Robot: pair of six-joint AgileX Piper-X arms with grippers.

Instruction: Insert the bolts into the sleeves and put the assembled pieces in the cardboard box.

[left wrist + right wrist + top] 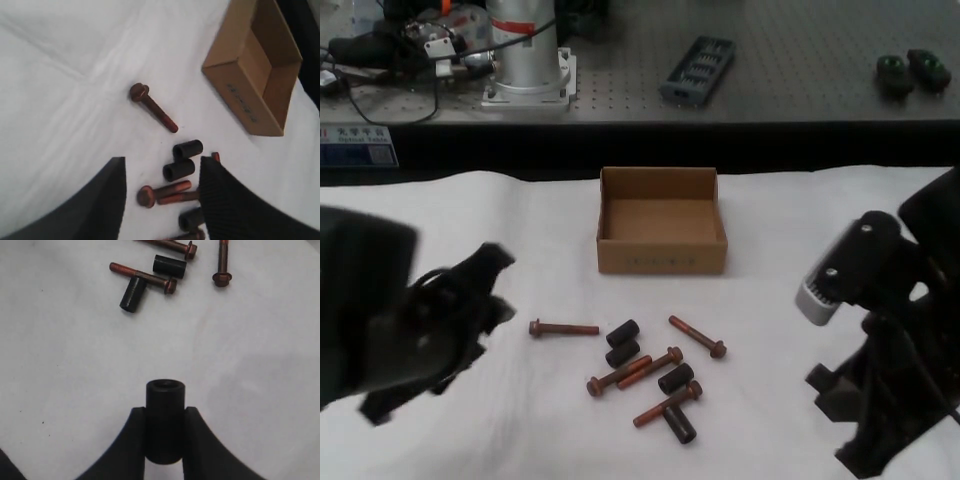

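Inside the right tool [165, 412], a black cylindrical sleeve [165, 395], clamped.
Left tool [162, 165] apart above loose coppery bolts [155, 111]; brown cardboard box [661, 262] empty, nothing assembled.

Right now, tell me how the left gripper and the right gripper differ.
The left gripper is open; the right gripper is shut. The left gripper holds nothing, while the right gripper grips a black sleeve. Both hang above the white cloth near the loose bolts.
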